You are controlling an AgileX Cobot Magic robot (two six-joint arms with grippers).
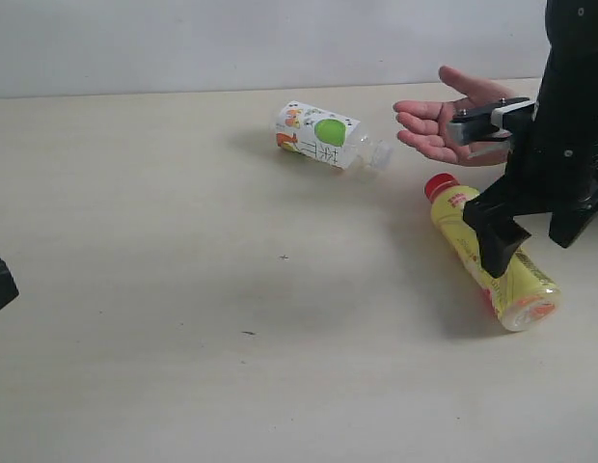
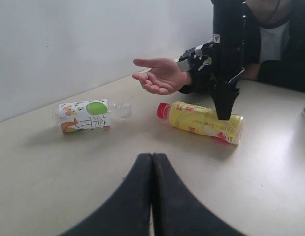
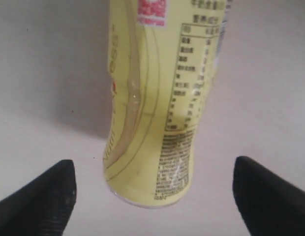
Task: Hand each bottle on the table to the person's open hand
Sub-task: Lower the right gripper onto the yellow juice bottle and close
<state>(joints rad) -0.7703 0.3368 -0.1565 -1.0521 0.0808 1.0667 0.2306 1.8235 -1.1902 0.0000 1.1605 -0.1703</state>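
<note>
**Table** (image 1: 183,338): pale beige and flat, with a few dark specks. We place each bottle from it into the open hand.

**Open hand** (image 1: 436,123): bare, palm up, held just above the far edge of the table. A dark sleeve shows behind it in the left wrist view. We see nothing lying in the palm.

**Yellow bottle** (image 1: 524,285): plastic with a red cap, lying on its side on the table just beside the hand. The cap end points toward the hand and the base points away from it. The body looks yellow from end to end. We cannot tell whether that is drink or wrapper.

**Green-labelled bottle** (image 1: 323,135): clear plastic with a white and green label, lying on its side near the hand. Its clear neck is turned toward the hand. We cannot tell what is in it.

**Right pincer** (image 3: 153,162): hangs over the base half of the yellow bottle, close to the hand. Its jaws are spread wide, one on each side of the bottle. Neither finger touches the bottle and nothing is held.

**Left pincer** (image 2: 152,157): well above the table and well apart from the hand. Its fingers are pressed together with nothing between them.
</note>
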